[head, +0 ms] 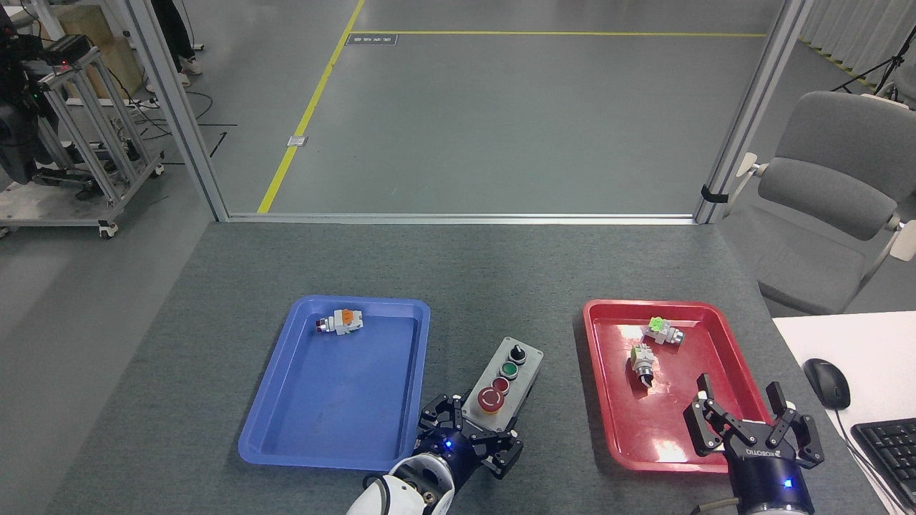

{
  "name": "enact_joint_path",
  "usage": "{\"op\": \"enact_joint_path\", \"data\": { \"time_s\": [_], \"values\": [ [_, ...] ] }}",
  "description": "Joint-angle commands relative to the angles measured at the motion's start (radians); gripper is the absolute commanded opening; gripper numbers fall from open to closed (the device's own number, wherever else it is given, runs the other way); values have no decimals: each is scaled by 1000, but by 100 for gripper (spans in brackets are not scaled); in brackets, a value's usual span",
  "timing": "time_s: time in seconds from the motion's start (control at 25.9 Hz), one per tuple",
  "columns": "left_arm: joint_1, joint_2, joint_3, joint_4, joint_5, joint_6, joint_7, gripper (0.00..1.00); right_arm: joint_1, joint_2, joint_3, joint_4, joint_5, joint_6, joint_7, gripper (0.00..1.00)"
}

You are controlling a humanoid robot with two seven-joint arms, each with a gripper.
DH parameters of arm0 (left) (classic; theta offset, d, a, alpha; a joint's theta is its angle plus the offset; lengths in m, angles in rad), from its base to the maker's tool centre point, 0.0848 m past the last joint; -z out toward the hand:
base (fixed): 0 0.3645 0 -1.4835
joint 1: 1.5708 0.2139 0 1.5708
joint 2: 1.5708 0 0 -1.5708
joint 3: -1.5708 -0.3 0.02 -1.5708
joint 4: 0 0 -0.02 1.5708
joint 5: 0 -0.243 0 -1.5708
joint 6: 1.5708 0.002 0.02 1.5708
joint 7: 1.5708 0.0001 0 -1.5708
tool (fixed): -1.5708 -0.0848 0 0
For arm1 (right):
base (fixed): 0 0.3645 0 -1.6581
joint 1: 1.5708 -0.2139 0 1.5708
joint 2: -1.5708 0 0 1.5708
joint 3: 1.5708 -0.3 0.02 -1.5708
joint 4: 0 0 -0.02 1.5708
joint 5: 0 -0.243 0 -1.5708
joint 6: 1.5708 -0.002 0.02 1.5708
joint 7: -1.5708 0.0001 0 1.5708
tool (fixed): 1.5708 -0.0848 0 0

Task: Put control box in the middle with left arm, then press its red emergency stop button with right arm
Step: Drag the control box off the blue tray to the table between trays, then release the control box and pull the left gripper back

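The control box lies lengthwise on the dark grey tabletop between the two trays, in the middle of the table. Its black knob sits at the far end, with the green and small red buttons after it. The red emergency stop button is at the near end. My left gripper is opening at the box's near end, one finger on each long side. My right gripper hangs open and empty over the near right corner of the red tray, well to the right of the box.
The blue tray to the left holds a small grey switch part with an orange cap. The red tray to the right holds two small switch parts, one with a green cap. A mouse and a keyboard sit on a white desk at the far right.
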Motion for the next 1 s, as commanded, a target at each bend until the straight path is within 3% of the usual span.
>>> {"op": "enact_joint_path", "data": {
  "time_s": [0.0,0.08,0.12,0.35,0.58,0.73,0.85,0.97],
  "values": [
    [-1,0,-4,-6,0,0,2,71,1,1,8,2,0,1,8,98],
    [1,0,-3,-20,0,0,7,93,3,1,11,2,2,10,7,98],
    [5,1,-3,-32,0,0,7,96,5,1,12,2,2,10,7,98],
    [107,43,3,-208,0,-15,2,98,5,-5,69,3,2,61,7,98],
    [251,236,20,-475,5,-45,2,98,1,1,184,21,11,89,18,98],
    [363,330,131,-645,23,-100,10,99,-19,14,276,26,12,155,21,97],
    [438,336,281,-727,48,-172,13,99,-42,21,339,31,15,161,21,79],
    [453,319,436,-748,79,-213,14,99,-63,33,396,31,26,135,19,43]
  ]
}}
